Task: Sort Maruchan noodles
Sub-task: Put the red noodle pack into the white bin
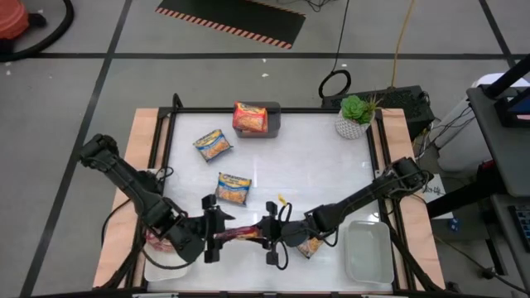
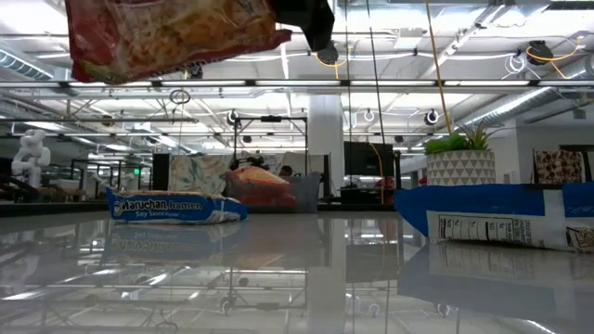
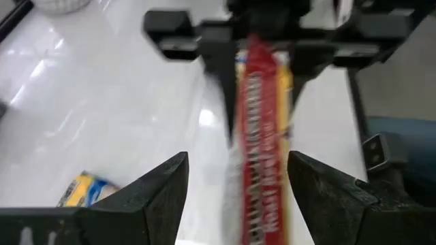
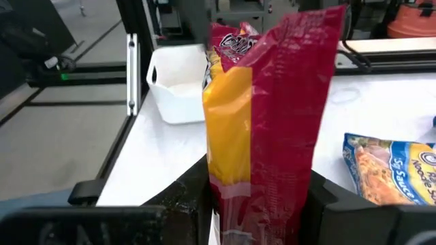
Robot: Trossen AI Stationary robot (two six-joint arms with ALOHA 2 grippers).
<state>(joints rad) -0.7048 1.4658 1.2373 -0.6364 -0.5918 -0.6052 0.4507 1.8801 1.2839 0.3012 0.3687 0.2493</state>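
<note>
A red Maruchan packet [image 1: 241, 234] is in the air near the table's near edge, between my two grippers. My right gripper [image 1: 263, 235] is shut on it. My left gripper [image 1: 217, 234] is open, and its two fingers [image 3: 162, 187] stand on either side of the packet's other end [image 3: 262, 156] without touching it. Two blue-and-yellow packets [image 1: 214, 145] [image 1: 233, 189] lie flat on the table. An orange packet [image 1: 250, 117] lies on the grey bin [image 1: 273, 122]. Another packet [image 1: 311, 246] lies partly under my right arm. My right gripper pinches one end of the red packet [image 4: 262, 194] between its two fingers. The fingers come level from the table's right side. The packet stands on edge and reaches out toward my left gripper, lifted clear of the table [image 2: 167, 32].
A white tray [image 1: 369, 252] stands at the near right. Another white tray [image 1: 162, 252] lies under my left arm at the near left. A potted plant [image 1: 356, 116] stands at the far right. In the low view, a blue packet [image 2: 501, 218] lies close at the right.
</note>
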